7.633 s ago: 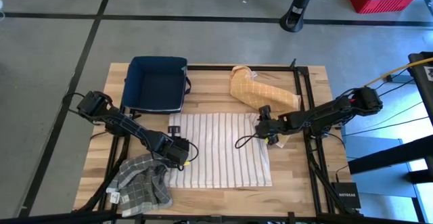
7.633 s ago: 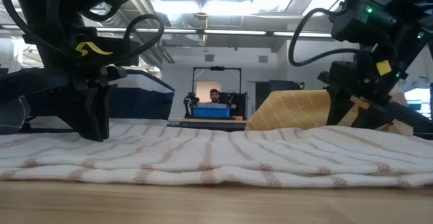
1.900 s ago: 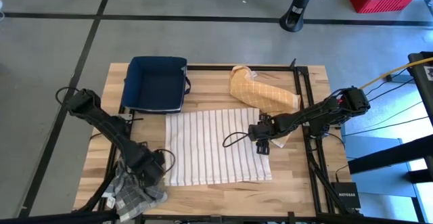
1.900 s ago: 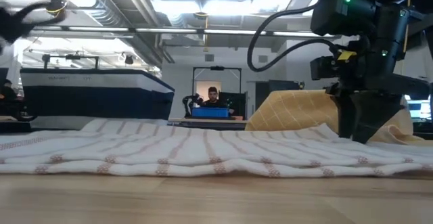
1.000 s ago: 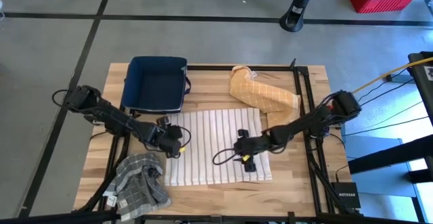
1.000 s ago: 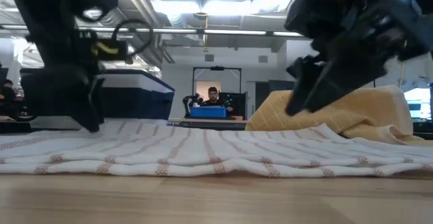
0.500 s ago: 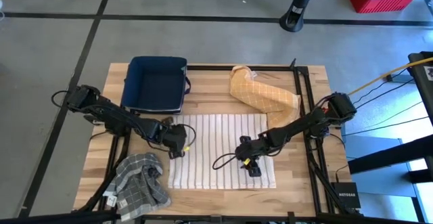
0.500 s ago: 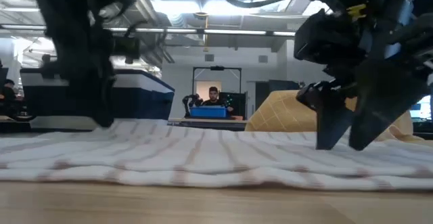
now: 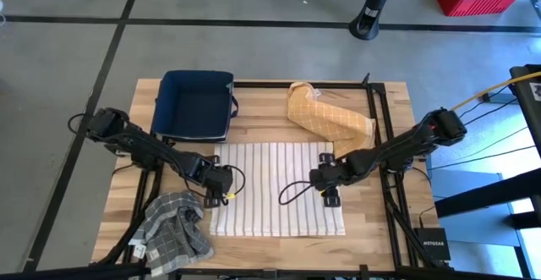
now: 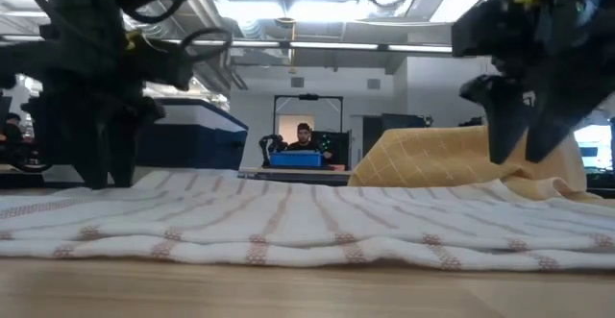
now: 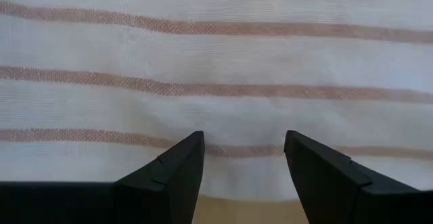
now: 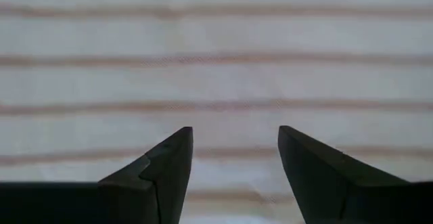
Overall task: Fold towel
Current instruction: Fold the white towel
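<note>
Dark fingers (image 11: 183, 173) of the left gripper (image 9: 222, 189) stand wide apart with nothing between them, poised over the towel's (image 9: 275, 187) left edge, and the right gripper (image 9: 328, 189) spreads its fingers (image 12: 162, 170) just as wide, empty, over the towel's right edge. Spread flat, the striped towel lies in the middle of the table (image 9: 372, 229). A blue bin (image 9: 196, 104) stands beyond the towel's far left corner, a yellow cloth (image 9: 325, 118) beyond its far right corner, and a grey checked cloth (image 9: 173, 229) by its near left corner.
</note>
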{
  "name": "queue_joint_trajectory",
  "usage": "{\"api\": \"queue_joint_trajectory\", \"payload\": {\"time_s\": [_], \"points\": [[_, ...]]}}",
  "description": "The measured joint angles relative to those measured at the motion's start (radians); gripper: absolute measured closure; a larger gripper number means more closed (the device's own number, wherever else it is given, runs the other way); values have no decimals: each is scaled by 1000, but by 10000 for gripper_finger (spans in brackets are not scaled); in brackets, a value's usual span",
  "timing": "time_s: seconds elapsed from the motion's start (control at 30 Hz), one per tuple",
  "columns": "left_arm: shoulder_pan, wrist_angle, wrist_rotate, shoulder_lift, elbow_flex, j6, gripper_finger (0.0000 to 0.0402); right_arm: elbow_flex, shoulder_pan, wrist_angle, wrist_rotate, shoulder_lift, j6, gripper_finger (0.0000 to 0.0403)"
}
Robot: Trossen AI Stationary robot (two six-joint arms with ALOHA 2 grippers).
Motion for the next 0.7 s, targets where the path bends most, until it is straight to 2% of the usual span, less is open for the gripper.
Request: {"api": "queue_joint_trajectory", "payload": {"time_s": [0.27, 0.53, 0.7], "points": [[-9, 24, -15, 53, 2, -20, 204, -86, 0, 10, 15, -5, 49, 182], [-7, -5, -12, 91, 7, -41, 204, -88, 0, -29, 3, -31, 73, 182], [-8, -6, -11, 89, 6, -40, 204, -89, 0, -74, 49, -55, 47, 182]]}}
